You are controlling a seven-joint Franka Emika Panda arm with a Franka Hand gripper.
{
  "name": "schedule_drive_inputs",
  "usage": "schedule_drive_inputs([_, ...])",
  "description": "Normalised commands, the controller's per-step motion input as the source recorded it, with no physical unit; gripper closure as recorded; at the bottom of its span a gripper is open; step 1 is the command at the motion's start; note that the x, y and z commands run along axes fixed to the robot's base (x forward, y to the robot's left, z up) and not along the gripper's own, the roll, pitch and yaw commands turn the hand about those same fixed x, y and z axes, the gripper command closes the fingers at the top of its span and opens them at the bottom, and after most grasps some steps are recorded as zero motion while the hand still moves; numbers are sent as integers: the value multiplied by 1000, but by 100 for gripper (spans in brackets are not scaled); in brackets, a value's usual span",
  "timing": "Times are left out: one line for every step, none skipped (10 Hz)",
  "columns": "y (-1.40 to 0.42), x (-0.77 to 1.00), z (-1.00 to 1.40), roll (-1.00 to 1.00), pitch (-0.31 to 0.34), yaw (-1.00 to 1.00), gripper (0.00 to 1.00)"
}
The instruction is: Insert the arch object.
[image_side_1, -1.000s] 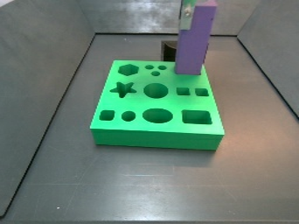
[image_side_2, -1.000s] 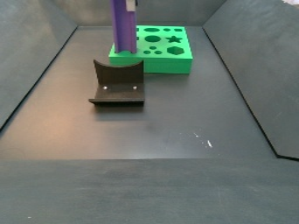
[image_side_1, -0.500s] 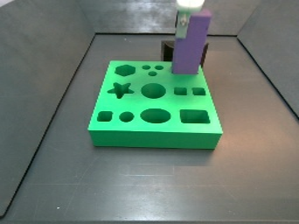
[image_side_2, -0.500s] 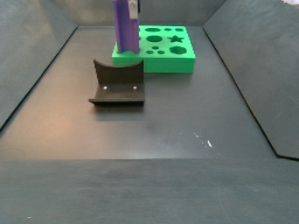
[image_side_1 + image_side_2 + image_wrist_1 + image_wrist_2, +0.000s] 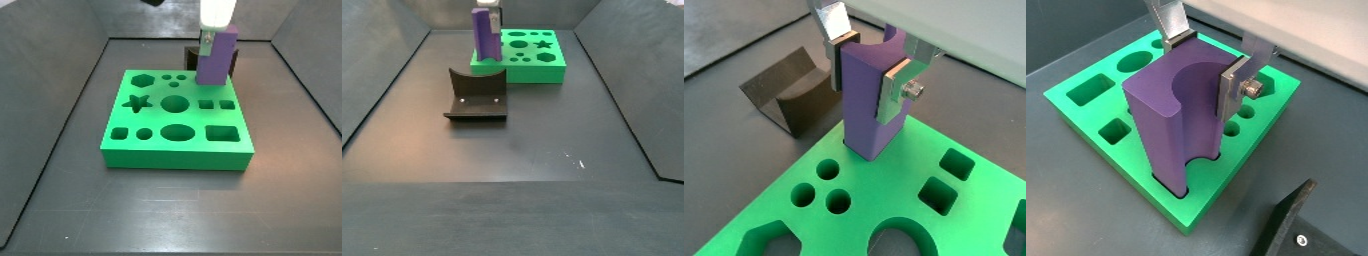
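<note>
The claw (image 5: 871,65) is hanging over the counter's far half in a side view. It is clamping its two silver plates on the upper part of the arch object (image 5: 1166,130), a tall purple bar with a rounded channel running down one face.

The bar is standing close to upright. Its lower end is sitting at a slot in the corner of the green board (image 5: 174,152) that lies nearest the fixture (image 5: 476,95). In a wrist view the foot appears to be already entering that slot, though how deep it is going is hidden.

The board is lying toward the counter's far edge, with the dark fixture just beside it.

The piece is looking rigid and light, probably printed plastic with smooth, slightly slippery sides, so it is unlikely to bend or break. Being tall, it is likely to tip or jam if pushed off-axis. The present hold looks sensible: one pad on the flat back, the other on the hollowed face beside the channel, high up, leaving the lower end free. Squeezing over the channel itself would be giving less contact.
</note>
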Motion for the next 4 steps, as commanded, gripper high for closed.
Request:
schedule_drive_inputs([14, 51, -251, -40, 0, 0, 100])
schedule_drive_inputs([29, 57, -169, -26, 3, 0, 100])
schedule_drive_inputs([43, 29, 0, -43, 53, -23, 100])
schedule_drive_inputs([0, 0, 0, 0, 0, 0, 100])
